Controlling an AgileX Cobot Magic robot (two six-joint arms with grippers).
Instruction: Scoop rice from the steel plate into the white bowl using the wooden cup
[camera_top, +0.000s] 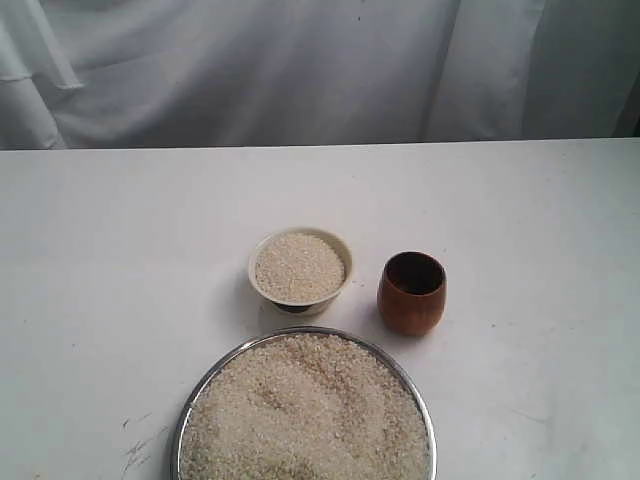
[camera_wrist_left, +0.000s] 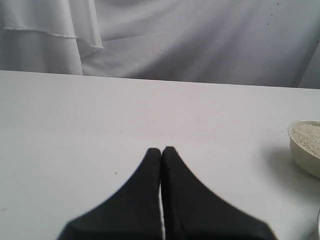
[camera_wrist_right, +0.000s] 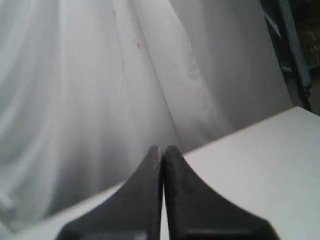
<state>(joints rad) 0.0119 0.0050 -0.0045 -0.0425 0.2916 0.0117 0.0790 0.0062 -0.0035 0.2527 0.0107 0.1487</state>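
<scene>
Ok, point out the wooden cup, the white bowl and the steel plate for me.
wooden cup (camera_top: 411, 300), exterior view, outer wall.
white bowl (camera_top: 300, 231), exterior view, far rim.
steel plate (camera_top: 300, 330), exterior view, far rim.

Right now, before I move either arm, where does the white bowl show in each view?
Exterior view: white bowl at centre, just beyond the steel plate, left of the wooden cup.
Left wrist view: white bowl cut off at the frame edge, apart from the left gripper.
Right wrist view: not in it.
Shared landmark: the curtain behind the table.

Matte black end effectors (camera_wrist_left: 161, 150) (camera_wrist_right: 162, 149), smooth, tapered
</scene>
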